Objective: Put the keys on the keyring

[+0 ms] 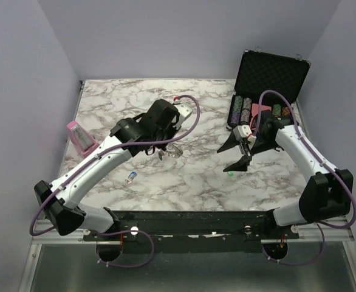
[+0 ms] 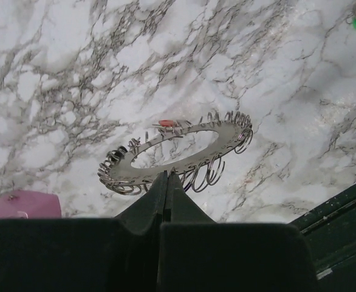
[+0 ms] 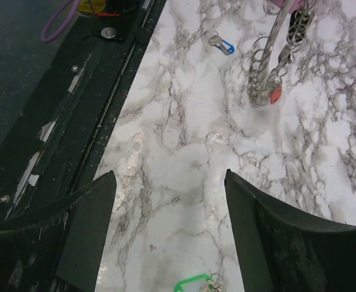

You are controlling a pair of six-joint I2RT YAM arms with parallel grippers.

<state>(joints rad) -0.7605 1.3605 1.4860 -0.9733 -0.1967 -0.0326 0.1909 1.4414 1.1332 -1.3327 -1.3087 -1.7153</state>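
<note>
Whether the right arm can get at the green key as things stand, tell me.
Probably yes. The right claw hangs open, and the green key lies loose close under it, between its fingers in the wrist view, with nothing in the way.

- No text, label, brand, number or sign is legible in any view.
- Chips (image 1: pixel 246 108) in the case (image 1: pixel 272 73), far right corner of the table: faces too small to read.
- Pink object (image 1: pixel 79 137), left edge of the table: any print on it is too small to read.
</note>
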